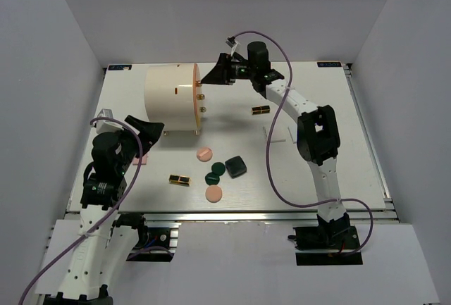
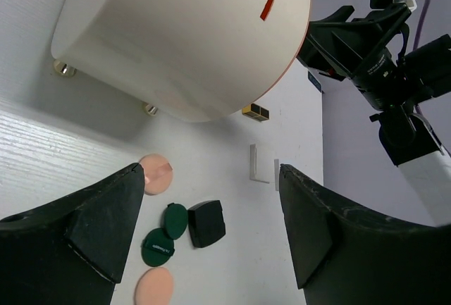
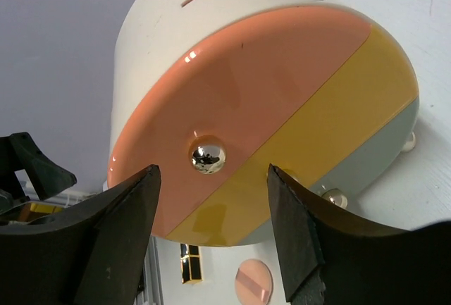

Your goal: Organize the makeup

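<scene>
At the front of the cream cylinder [image 1: 171, 99], my right gripper [image 1: 206, 78] is lined up on the top gold knob [image 3: 208, 155]. Its jaws are released and stand either side of the knob without touching it. I read that as the setup for pulling open the orange front [image 3: 246, 86], so the makeup has somewhere to go. On the cylinder's left, the left gripper [image 1: 146, 127] hangs with jaws spread and nothing in them, probably to brace the body. The makeup lies loose on the worktop [image 1: 317, 164]: peach discs [image 1: 204, 154], dark green discs [image 1: 218, 169] just beside a dark compact [image 1: 236, 166], black-gold bars [image 1: 180, 179], white tiles [image 2: 252, 163], and a pink pad [image 1: 139, 158] by the left gripper.
</scene>
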Available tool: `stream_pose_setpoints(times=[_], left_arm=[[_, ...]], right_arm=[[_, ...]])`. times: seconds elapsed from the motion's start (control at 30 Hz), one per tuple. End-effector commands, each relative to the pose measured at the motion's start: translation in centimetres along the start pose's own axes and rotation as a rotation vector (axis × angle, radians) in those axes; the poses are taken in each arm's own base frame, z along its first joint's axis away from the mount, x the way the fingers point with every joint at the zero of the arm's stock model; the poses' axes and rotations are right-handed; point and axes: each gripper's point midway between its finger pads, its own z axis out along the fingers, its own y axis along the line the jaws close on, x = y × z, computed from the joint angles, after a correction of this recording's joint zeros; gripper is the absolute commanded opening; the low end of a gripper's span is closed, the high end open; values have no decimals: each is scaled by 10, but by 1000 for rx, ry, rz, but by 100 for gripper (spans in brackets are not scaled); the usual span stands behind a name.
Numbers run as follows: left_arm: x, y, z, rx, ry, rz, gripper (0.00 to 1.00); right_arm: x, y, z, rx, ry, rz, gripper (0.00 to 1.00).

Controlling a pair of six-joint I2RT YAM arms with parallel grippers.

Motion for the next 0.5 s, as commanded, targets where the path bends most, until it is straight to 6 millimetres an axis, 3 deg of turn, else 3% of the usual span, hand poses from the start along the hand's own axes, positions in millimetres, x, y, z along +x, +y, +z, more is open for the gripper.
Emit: stream_pose_setpoints(times=[0.0,0.47], left_arm=[[-1,-2,0,5,-4,-15,87],[2,0,3,5,6,-26,87]], right_arm=[[-26,29,2,-82,-59,-44,67],[-4,30,19,-117,-18,-10,57]])
